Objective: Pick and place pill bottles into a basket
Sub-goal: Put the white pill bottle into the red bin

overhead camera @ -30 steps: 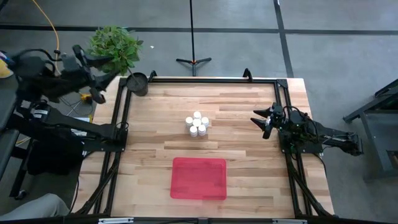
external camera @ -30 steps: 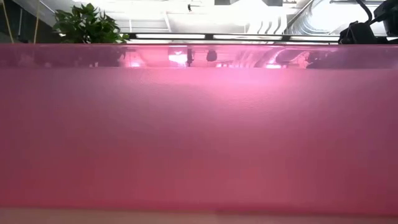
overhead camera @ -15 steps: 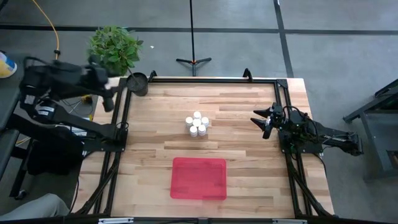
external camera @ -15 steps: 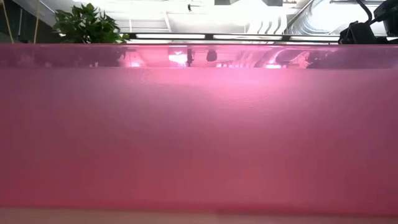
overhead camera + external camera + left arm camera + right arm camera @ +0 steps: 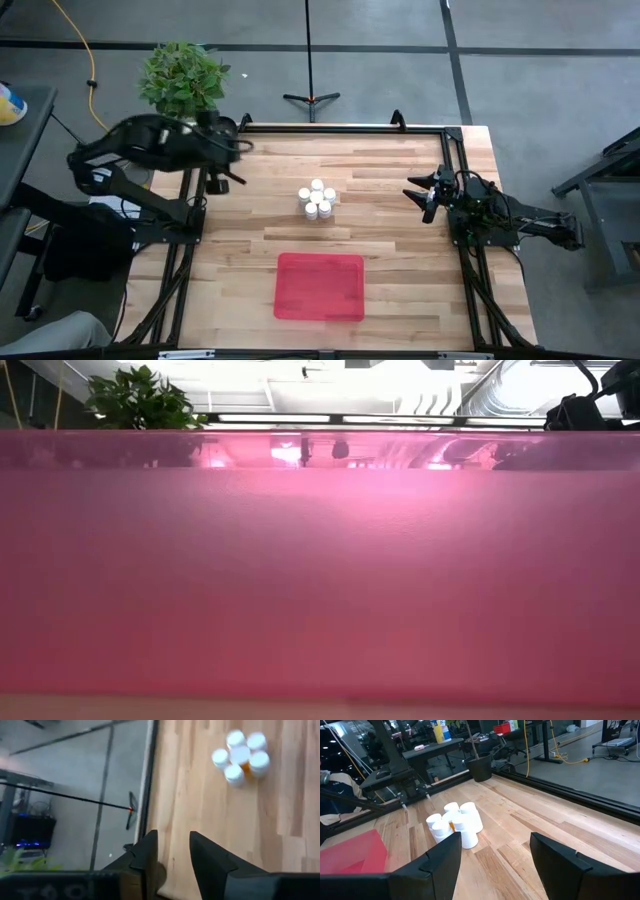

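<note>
Pill bottles [image 5: 317,199] is where you should anchor: they stand bunched together, white caps up, in the middle of the table [image 5: 400,260], untouched. Your left arm now reaches in over the table's far left corner, elbow bent, with the left claw [image 5: 222,180] hanging well to the left of the pill bottles and nothing in it. Its fingers [image 5: 146,855] are drawn in to only a narrow gap. A second ago that arm was folded back off the table beside the potted plant [image 5: 182,75] with the claw part open; it has since swung inward and partly closed. Your right arm has not shifted: the right claw [image 5: 424,194] waits to the right of the pill bottles, jaws spread wide, empty. The basket [image 5: 320,286] lies on the near side of the pill bottles, apart from them, and fills the low view.
</note>
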Controlling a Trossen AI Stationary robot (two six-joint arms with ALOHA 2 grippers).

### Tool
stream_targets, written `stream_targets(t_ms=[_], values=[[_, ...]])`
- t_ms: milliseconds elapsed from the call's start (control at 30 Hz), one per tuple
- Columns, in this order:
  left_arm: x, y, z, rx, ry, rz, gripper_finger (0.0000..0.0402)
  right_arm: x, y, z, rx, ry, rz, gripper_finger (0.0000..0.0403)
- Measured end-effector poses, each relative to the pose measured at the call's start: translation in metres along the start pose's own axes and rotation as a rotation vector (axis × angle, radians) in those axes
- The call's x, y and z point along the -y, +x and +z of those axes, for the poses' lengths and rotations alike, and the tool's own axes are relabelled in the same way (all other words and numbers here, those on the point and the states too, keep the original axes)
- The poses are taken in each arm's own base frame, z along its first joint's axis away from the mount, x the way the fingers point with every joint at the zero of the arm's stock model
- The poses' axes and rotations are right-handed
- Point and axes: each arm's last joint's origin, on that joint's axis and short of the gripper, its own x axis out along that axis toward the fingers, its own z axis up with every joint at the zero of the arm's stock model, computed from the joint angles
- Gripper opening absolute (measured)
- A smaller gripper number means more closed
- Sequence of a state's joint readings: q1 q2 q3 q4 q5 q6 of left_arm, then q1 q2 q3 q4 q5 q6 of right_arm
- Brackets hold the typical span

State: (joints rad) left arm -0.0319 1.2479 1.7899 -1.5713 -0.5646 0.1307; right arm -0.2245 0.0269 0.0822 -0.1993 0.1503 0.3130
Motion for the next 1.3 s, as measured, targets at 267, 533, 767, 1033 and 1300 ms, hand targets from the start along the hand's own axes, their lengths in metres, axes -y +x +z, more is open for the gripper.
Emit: stream_targets(t_ms=[267,533,767,1033,1300], values=[[0.032,0.047,0.004,-0.164,0.12,-0.127,0.0126,0.0,0.0,0.0,-0.002,0.0,0.002,0.0226],[0.063,0.104,-0.003,-0.203,0.112,-0.219,0.0149,0.0,0.0,0.0,-0.003,0.0,0.002,0.0226],[0.066,0.149,-0.006,-0.213,0.002,-0.274,0.0204,0.0,0.0,0.0,-0.005,0.001,0.008,0.0226],[0.059,0.174,0.005,-0.132,-0.014,-0.281,0.0267,0.0,0.0,0.0,-0.007,0.003,0.009,0.0226],[0.06,0.199,0.019,-0.026,-0.082,-0.465,0.0286,0.0,0.001,-0.002,-0.023,0.001,0.004,0.0226]])
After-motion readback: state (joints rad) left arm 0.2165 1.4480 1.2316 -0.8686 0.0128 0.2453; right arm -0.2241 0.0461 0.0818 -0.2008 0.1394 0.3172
